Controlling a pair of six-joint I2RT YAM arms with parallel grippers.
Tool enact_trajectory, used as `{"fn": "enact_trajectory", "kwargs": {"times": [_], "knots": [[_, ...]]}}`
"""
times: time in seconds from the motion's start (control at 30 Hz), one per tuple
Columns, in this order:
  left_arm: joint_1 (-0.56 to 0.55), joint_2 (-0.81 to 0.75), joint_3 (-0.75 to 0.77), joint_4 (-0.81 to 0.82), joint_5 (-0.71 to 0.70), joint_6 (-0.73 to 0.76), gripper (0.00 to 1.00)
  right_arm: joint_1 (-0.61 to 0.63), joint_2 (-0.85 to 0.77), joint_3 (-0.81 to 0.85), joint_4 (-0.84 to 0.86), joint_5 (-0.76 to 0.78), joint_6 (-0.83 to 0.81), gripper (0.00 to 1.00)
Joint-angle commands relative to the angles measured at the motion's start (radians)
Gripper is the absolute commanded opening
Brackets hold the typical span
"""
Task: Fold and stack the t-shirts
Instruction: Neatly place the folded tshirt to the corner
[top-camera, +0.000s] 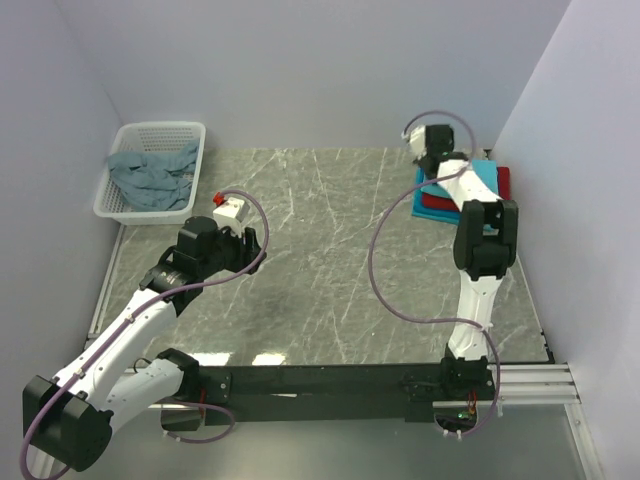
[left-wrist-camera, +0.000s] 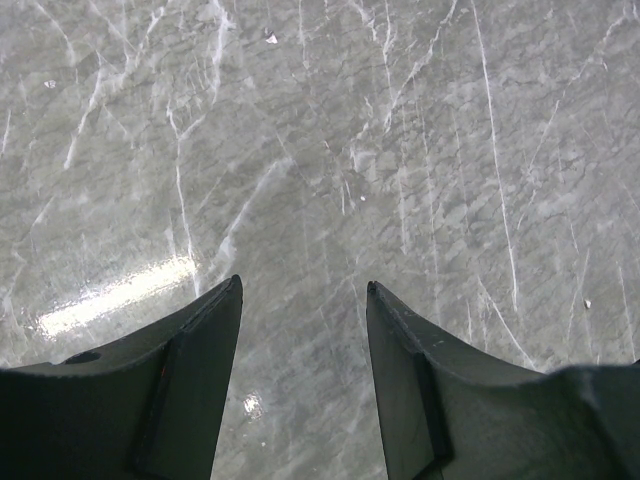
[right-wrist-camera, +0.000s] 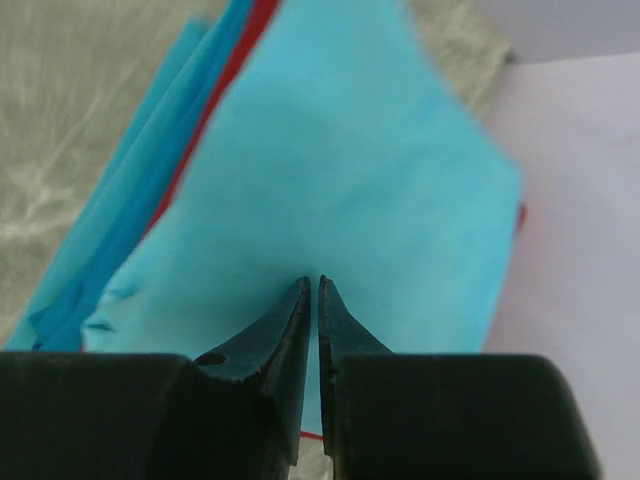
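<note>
**A:** Farther from the lens is the right pincer (right-wrist-camera: 311, 285). What is it doing?

**B:** It is clenched almost tip to tip, moving fast above the top turquoise shirt (right-wrist-camera: 350, 180). I cannot tell whether any cloth is nipped between the tips.

**A:** Where does that shirt lie?

**B:** Folded on the stack at two o'clock on the surface (top-camera: 320, 250), over the red shirt (top-camera: 503, 182) and the lower turquoise-blue shirt (right-wrist-camera: 120, 200).

**A:** Which step is this?

**B:** Settling this shirt on the stack, I'd judge. The grey-blue shirt (top-camera: 150, 175) lies crumpled in the basket (top-camera: 160, 128) at ten o'clock, not yet folded.

**A:** And the left pincer (left-wrist-camera: 303, 290)?

**B:** Released, grasping nothing, over bare marble towards nine o'clock.

**A:** What comes next?

**B:** Probably the right lifts clear without dragging the fold, then the left reaches for the basket.
</note>
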Motion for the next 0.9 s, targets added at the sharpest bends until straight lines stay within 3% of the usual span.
{"fn": "enact_trajectory", "kwargs": {"times": [0.0,0.17,0.23,0.37,0.67,0.87], "knots": [[0.005,-0.006,0.016,0.017,0.017,0.025,0.58,0.023,0.005,-0.120,0.132,0.160,-0.128,0.13],[0.005,0.003,0.019,0.018,0.027,0.026,0.59,0.045,-0.062,-0.439,0.378,0.248,-0.287,0.10],[0.005,0.008,0.020,0.018,0.030,0.026,0.58,0.046,-0.058,-0.461,0.415,0.268,-0.298,0.10],[0.005,0.003,0.017,0.018,0.024,0.025,0.58,0.045,-0.067,-0.436,0.432,0.275,-0.272,0.12],[0.005,0.008,0.016,0.021,0.017,0.025,0.58,0.030,-0.211,-0.267,0.268,0.183,-0.128,0.23],[0.005,0.000,0.013,0.023,0.021,0.019,0.58,-0.065,-0.219,-0.312,0.303,0.169,-0.163,0.24]]}}
